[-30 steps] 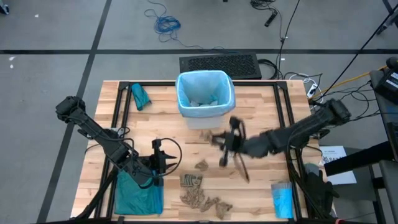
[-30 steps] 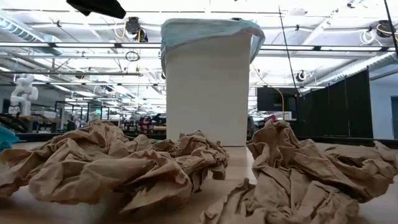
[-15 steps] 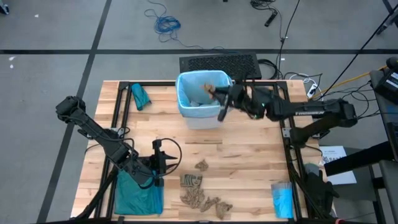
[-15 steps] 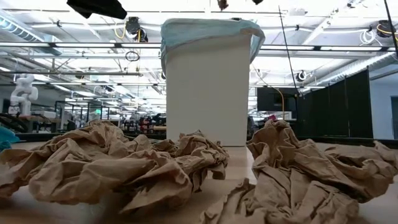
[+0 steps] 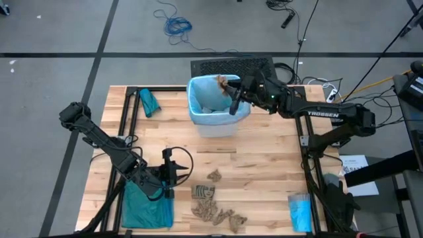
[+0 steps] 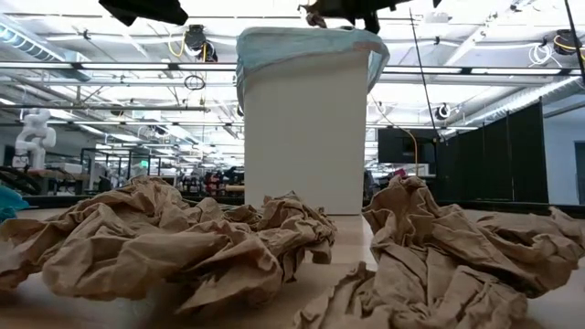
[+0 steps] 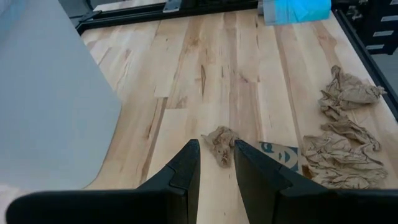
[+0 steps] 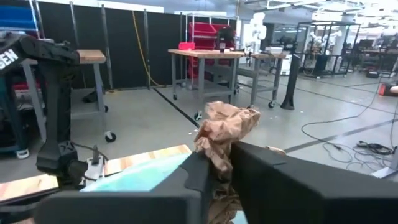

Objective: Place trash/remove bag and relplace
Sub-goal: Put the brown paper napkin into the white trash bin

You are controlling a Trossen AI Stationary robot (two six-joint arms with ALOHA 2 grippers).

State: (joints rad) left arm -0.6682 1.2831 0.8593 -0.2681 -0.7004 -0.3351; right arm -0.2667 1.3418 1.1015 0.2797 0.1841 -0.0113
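Right gripper: the dark two-finger right gripper [image 5: 232,99] hangs over the open mouth of the white plastic bin [image 5: 218,124] at the far middle of the table; its fingers [image 8: 273,168] stand close together with a crumpled brown paper scrap [image 8: 225,132] pinched between them — the scrap bulges out past the tips.
Same scrap from above: it shows as a brown lump [image 5: 222,82] over the far side of the bin's opening.
Pale sky-blue liner: a thin, see-through, crinkly plastic bag [image 5: 195,100] lines the bin, its edge folded over the rim [image 6: 302,38]; some whitish stuff lies inside at the bottom, too small to tell apart.
Left gripper: the dark left gripper [image 7: 216,163] sits low over the near left part of the light wooden slatted table [image 5: 264,165], fingers [image 7: 186,168] only a narrow gap apart and nothing between them; a small brown paper scrap [image 7: 221,140] lies on the wood just beyond the tips.
Heap of scraps: more crumpled brown paper pieces [image 5: 213,203] lie at the near middle edge, well apart from the bin — they fill the foreground at table height [image 6: 183,239].
Teal-green bag: a darker crumpled plastic bag [image 5: 147,206] lies under the left arm at the near left corner.
Rolled teal packet: a small bundle [image 5: 149,102] rests at the far left, beside the bin.
Folded blue packet: a small flat plastic pack [image 5: 300,211] lies at the near right edge.
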